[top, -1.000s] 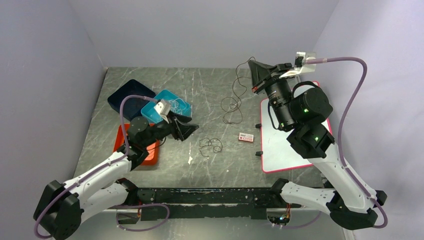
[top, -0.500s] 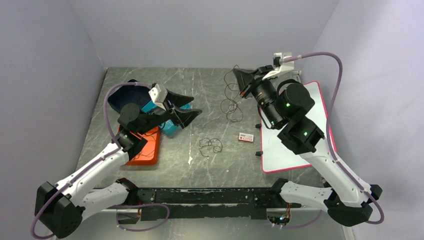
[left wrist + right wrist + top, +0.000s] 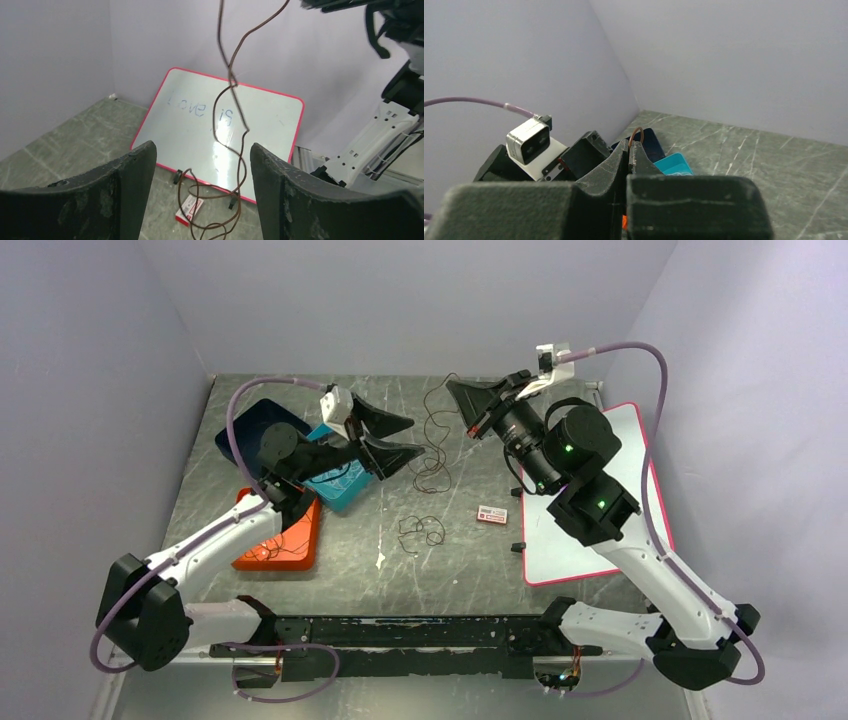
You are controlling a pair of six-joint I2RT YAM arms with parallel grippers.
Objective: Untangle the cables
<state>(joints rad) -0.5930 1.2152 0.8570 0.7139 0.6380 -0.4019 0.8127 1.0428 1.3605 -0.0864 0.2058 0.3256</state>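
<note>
Separation step: right gripper [image 3: 455, 390], upper centre, pinches a brown cable [image 3: 231, 86] dangling toward the desk [image 3: 450, 560]; left gripper [image 3: 416, 437], spread, faces it. Next, likely: close on it and pull apart.

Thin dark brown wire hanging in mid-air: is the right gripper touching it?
Touching. Right wrist view shows the thin brown wire pinched between the right gripper's shut fingertips.

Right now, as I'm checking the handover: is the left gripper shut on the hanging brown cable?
No, the left gripper stands open, and the brown cable hangs free just beyond its fingertips.
</note>
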